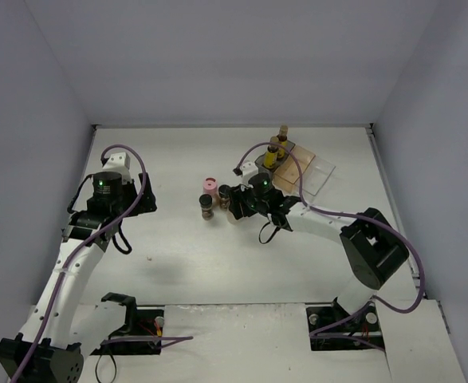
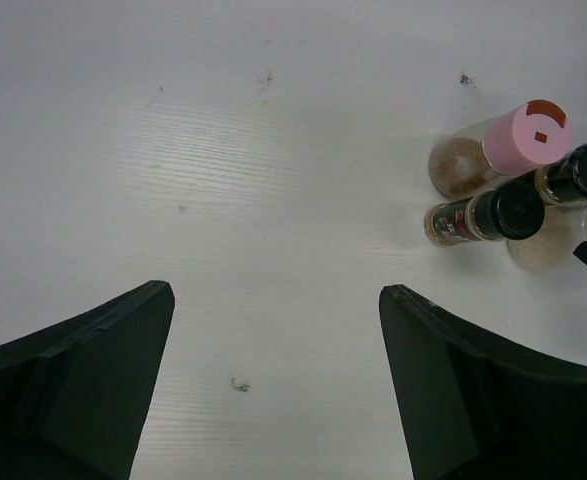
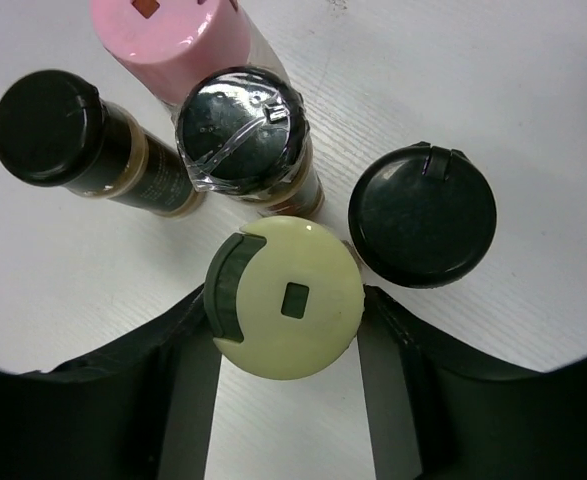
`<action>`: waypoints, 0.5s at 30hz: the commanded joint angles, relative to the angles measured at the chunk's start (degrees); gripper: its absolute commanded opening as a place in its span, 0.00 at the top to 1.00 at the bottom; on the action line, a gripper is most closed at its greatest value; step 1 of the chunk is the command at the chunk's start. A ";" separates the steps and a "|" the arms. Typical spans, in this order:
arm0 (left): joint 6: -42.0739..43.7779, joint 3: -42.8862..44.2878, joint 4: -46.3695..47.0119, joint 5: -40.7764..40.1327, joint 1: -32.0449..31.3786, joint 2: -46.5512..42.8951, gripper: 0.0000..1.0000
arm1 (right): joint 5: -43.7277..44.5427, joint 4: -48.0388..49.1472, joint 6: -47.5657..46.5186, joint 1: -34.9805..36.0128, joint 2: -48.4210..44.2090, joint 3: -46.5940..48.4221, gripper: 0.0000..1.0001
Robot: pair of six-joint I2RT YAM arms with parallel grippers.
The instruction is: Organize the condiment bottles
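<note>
Pale-yellow-lidded jar (image 3: 284, 298) between right gripper (image 3: 288, 350) fingers, crowded by three dark-capped jars (image 3: 243, 130).

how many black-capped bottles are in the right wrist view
3 show black caps: one far left, a shiny cap wrapped in clear film at center, and one at right beside the pale-yellow lid. Others may sit outside this view.

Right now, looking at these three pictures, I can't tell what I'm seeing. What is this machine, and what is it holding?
Two white robot arms stand on a table. The overhead picture shows both; the other two come from cameras on their wrists. The left gripper hangs open over bare tabletop. The right gripper has its fingers on either side of a pale-yellow-lidded jar, apparently gripping it, amid a cluster of small bottles: a pink-lidded bottle and three dark-capped ones. Further back, clear bins hold two amber bottles.
</note>
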 commanded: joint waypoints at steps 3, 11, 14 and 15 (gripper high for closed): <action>-0.38 1.05 2.13 -0.02 0.44 -0.57 0.14 | 1.23 2.93 -0.40 0.33 -2.91 -1.36 0.73; -0.47 0.96 2.21 -0.02 0.36 -0.57 0.14 | 4.56 -6.38 -1.10 0.33 -14.15 -1.45 0.93; -0.47 0.96 2.21 0.16 0.36 -0.57 0.14 | 9.21 -11.21 -1.80 0.07 -19.69 0.39 0.94; -0.47 1.05 2.21 0.16 0.44 -0.48 0.14 | 10.71 -12.35 -2.16 -0.28 -21.70 2.14 0.94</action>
